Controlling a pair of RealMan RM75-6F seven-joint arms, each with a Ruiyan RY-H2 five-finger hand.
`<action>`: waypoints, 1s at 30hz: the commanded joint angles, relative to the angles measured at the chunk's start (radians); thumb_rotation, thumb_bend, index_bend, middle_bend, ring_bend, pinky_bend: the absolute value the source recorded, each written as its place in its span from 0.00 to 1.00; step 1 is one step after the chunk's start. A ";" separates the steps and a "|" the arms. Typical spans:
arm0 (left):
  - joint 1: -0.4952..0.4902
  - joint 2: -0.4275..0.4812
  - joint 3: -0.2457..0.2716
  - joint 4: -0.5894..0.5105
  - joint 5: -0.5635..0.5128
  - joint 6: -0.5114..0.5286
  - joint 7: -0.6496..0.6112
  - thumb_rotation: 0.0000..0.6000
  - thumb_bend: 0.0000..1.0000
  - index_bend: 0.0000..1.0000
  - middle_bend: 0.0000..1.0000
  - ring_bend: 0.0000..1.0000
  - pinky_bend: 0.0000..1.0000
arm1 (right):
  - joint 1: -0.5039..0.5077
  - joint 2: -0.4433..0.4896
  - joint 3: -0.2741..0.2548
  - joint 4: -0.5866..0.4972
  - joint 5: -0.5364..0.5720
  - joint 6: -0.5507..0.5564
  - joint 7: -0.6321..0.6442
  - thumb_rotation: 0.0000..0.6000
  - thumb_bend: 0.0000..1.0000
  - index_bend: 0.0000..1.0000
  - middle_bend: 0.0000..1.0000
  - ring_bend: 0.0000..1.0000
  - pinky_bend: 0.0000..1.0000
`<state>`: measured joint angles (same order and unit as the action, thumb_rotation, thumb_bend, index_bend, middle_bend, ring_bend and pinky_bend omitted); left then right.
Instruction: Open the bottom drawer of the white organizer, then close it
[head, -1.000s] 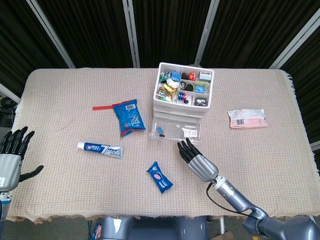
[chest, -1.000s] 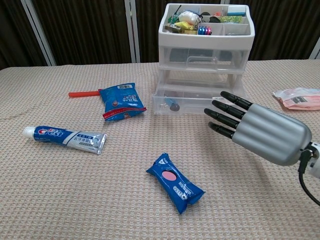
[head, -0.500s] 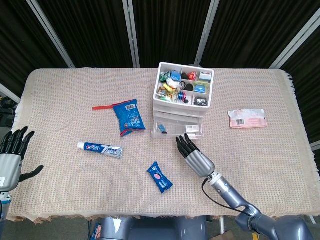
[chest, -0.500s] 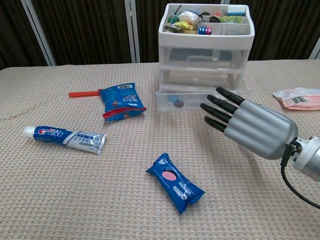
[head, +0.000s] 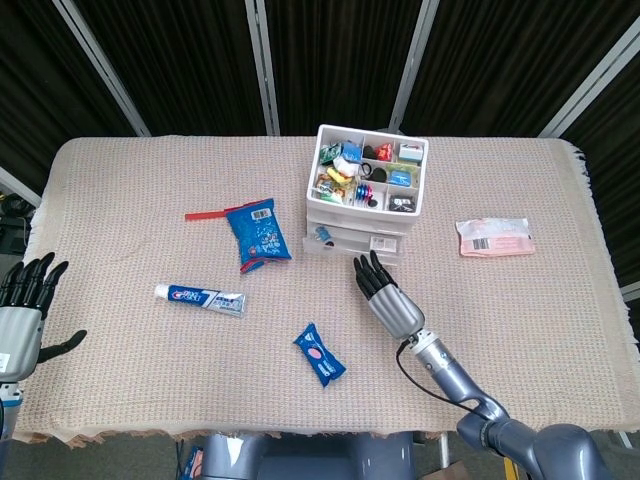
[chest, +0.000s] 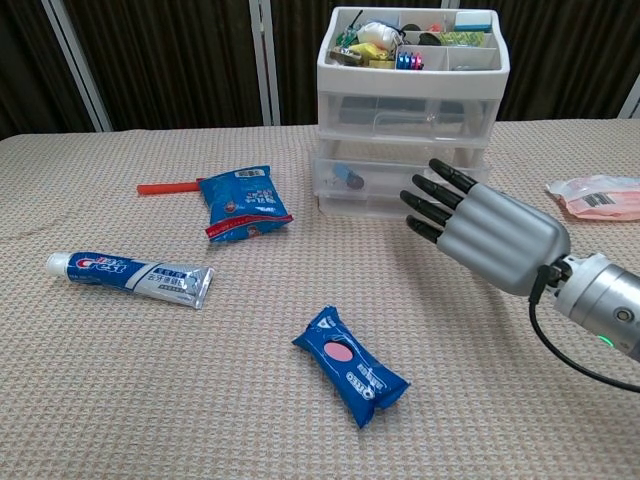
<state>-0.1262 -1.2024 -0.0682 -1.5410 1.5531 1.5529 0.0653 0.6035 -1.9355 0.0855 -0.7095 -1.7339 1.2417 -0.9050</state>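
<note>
The white organizer (head: 365, 185) (chest: 410, 100) stands at the back middle of the table, its top tray full of small items. Its clear bottom drawer (head: 352, 242) (chest: 365, 183) is almost fully in; only a narrow strip sticks out in the head view. A small dark item lies inside at the left. My right hand (head: 385, 295) (chest: 480, 225) is just in front of the drawer, fingers stretched straight toward its front; the fingertips (chest: 432, 190) are at the drawer face and hold nothing. My left hand (head: 22, 310) hangs open off the table's left edge.
A blue snack packet (head: 257, 232) (chest: 243, 203) and a red stick (head: 205, 213) lie left of the organizer. A toothpaste tube (head: 200, 298) (chest: 130, 277) and a blue wrapped packet (head: 320, 354) (chest: 350, 365) lie nearer the front. A pink packet (head: 495, 237) (chest: 600, 195) lies right.
The right hand has moved forward toward the organizer, and the bottom drawer has slid from well out to nearly in. The left hand has stayed put.
</note>
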 joint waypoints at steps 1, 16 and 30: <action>0.000 0.000 0.000 0.000 0.000 0.000 -0.001 1.00 0.12 0.07 0.00 0.00 0.00 | 0.008 -0.007 0.011 0.013 0.016 -0.008 0.002 1.00 0.28 0.12 0.00 0.00 0.03; -0.001 0.001 0.000 0.000 -0.001 -0.002 -0.002 1.00 0.12 0.07 0.00 0.00 0.00 | 0.024 -0.003 0.068 0.056 0.108 -0.026 0.004 1.00 0.28 0.13 0.00 0.00 0.03; 0.002 -0.001 0.004 0.001 0.008 0.005 0.005 1.00 0.12 0.07 0.00 0.00 0.00 | -0.088 0.119 -0.030 -0.164 0.078 0.091 0.076 1.00 0.27 0.13 0.00 0.00 0.03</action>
<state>-0.1247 -1.2033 -0.0646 -1.5398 1.5614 1.5585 0.0702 0.5371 -1.8489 0.0700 -0.8308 -1.6503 1.3105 -0.8435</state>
